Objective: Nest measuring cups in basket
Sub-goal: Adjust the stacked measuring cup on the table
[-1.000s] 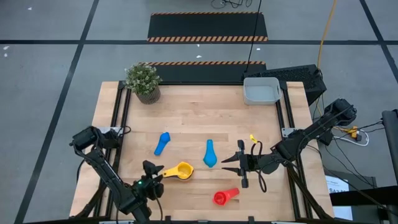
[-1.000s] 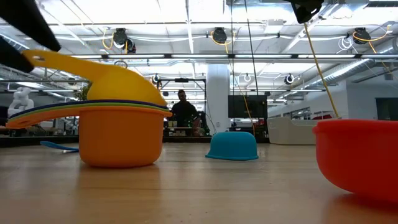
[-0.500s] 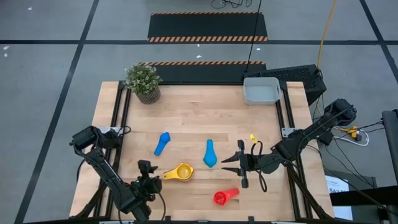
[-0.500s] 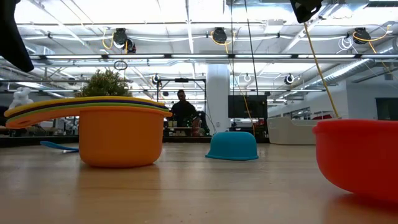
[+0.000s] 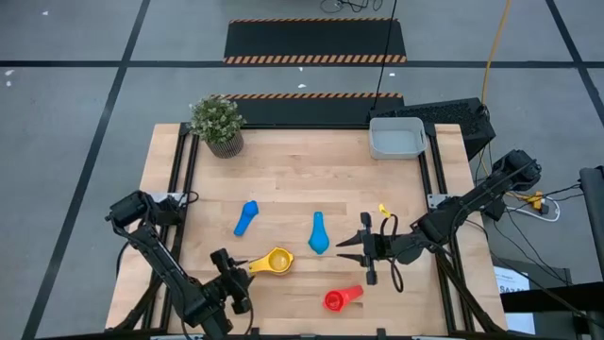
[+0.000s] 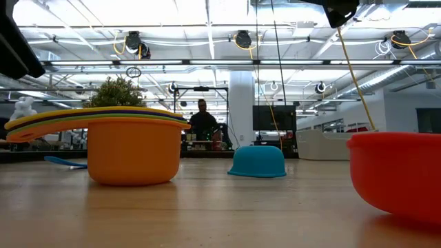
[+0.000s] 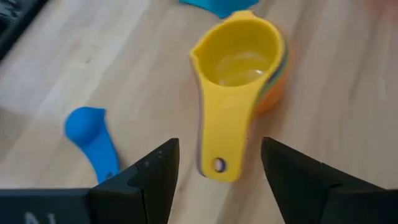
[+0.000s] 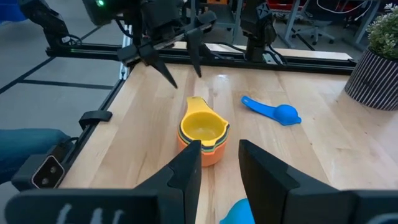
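Tabletop holds yellow-topped cup stack (image 5: 275,261), handle pointing at left gripper's (image 5: 229,273) parted fingers (image 7: 149,177).

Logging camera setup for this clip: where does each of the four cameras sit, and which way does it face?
High: overhead, straight down on table; both arms, basket, plant.
Low: tabletop height, level into room; nested cups, red cup; arm tips at top.
Left wrist: down past open left pincer onto nested cups.
Right wrist: past right pincer, facing left arm.
Shared: all four show the nested cups.
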You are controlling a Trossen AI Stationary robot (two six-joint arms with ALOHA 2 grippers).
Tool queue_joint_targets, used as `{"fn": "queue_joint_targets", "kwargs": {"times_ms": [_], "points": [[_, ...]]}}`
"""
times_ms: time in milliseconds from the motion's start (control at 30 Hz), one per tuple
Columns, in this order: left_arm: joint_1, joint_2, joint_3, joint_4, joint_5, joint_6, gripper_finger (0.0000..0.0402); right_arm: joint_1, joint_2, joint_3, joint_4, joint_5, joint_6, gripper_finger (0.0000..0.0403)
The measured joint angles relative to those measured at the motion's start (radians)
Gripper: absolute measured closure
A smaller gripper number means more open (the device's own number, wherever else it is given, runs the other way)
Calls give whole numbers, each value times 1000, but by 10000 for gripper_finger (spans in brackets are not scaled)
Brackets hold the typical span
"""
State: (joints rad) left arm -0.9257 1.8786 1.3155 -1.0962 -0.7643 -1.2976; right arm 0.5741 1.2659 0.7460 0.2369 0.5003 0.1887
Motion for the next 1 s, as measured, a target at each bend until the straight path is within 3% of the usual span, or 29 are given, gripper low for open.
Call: {"fn": "queue_joint_targets", "kwargs": {"times_ms": [133,300,400,567,767,1000], "points": [[19,0,0,-3,13,17,160,-6,0,-6,0,0,-1,303],[61,0,-34,30,80,45,111,-6,1,-27,-3,0,6,303],[95,0,-91,172,153,125,78,-7,1,-27,3,0,8,303],[123,0,-190,398,174,227,47,-11,1,-27,14,0,8,303],[135,0,-234,392,173,228,60,-11,1,-27,17,0,8,303],[135,0,-235,390,174,272,106,-11,1,-27,20,0,6,303]]}}
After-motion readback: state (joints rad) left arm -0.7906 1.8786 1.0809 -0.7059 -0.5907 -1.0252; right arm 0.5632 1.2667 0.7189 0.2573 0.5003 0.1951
